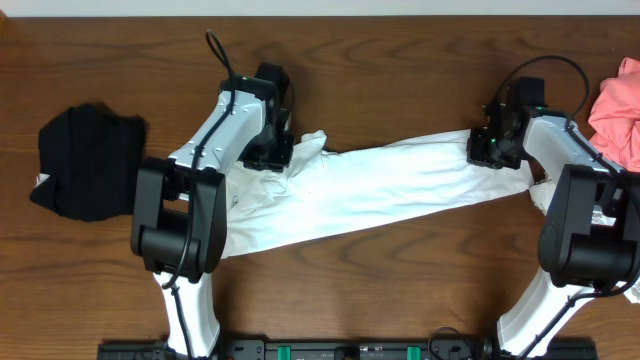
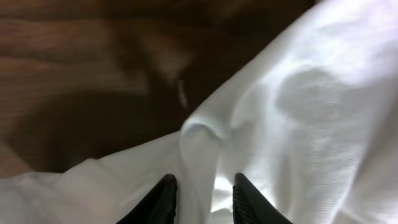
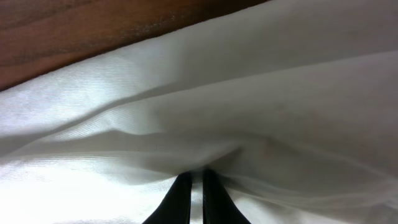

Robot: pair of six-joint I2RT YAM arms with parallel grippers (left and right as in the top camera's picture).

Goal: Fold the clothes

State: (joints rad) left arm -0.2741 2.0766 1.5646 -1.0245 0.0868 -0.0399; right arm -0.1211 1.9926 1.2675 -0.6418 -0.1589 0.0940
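Seemingly mid-spread, left fingers [image 2: 163, 205] sit part open around the white T-shirt [image 1: 400, 185] and right fingers pinch it taut across the bench [image 1: 400, 290]; next it likely needs laying flat, unwrinkled.

My left arm [image 1: 225, 125] and right arm [image 1: 560, 150]: white shells over the links, bulky black joint housings near the bases. A thin black cable [image 1: 214, 48] loops above each wrist. A small green light [image 1: 493, 143] shows on the right wrist. My fingers [image 2: 163, 198] are black, glossy, tapering to narrow tips
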